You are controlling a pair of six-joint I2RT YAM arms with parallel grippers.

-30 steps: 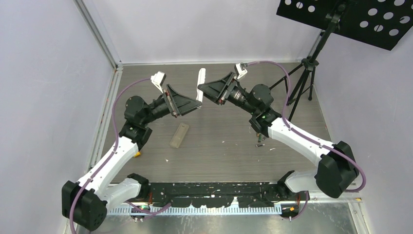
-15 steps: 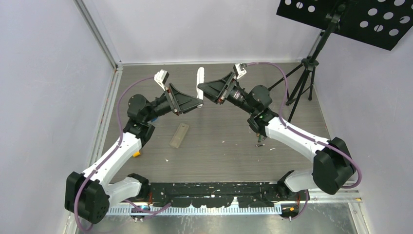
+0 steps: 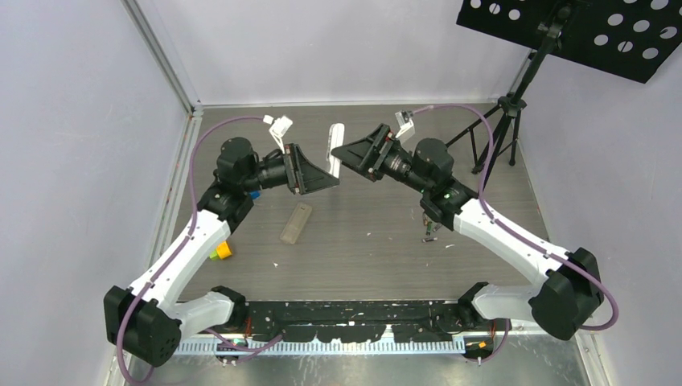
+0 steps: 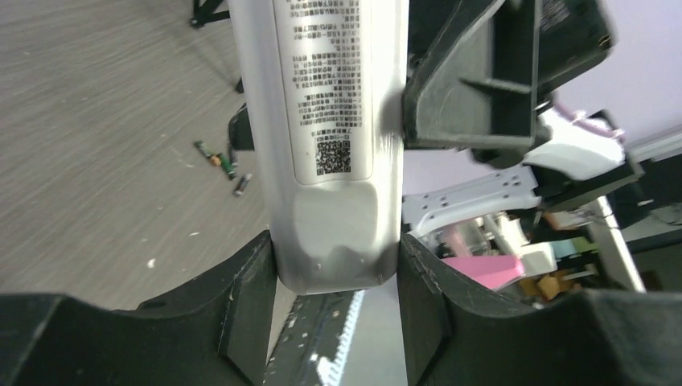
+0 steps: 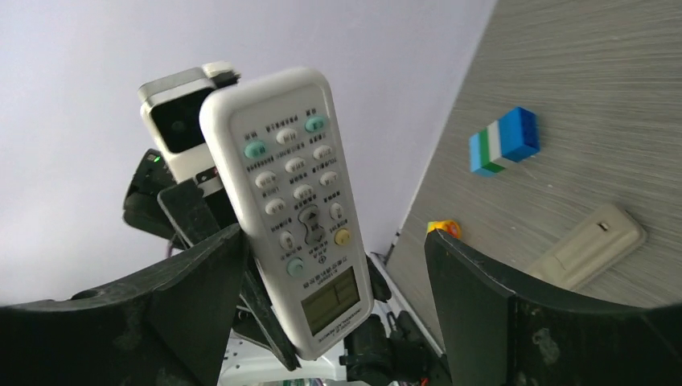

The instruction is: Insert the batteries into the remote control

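Observation:
The white remote control [image 3: 335, 145] is held in the air over the table's middle back. My left gripper [image 3: 330, 172] is shut on its lower end. The left wrist view shows its labelled back [image 4: 326, 96] clamped between my left gripper's [image 4: 336, 269] two fingers. My right gripper [image 3: 344, 152] is open, with its fingers on either side of the remote. The right wrist view shows the button face and screen [image 5: 293, 209] between my right gripper's [image 5: 334, 241] spread jaws, with a wide gap on the right. Several batteries [image 3: 430, 233] lie on the table under the right arm and also show in the left wrist view [image 4: 225, 165].
A translucent grey-tan flat bar [image 3: 296, 222] lies left of centre and also shows in the right wrist view [image 5: 595, 245]. A blue, green and white block [image 5: 503, 141] and a small yellow piece [image 3: 219, 252] lie at the left. A black tripod [image 3: 499, 137] stands at the back right.
My left arm has swung and rolled its wrist, tilting the remote and shifting it slightly right. My right gripper has drawn back slightly to the right, opening from its hold on the remote.

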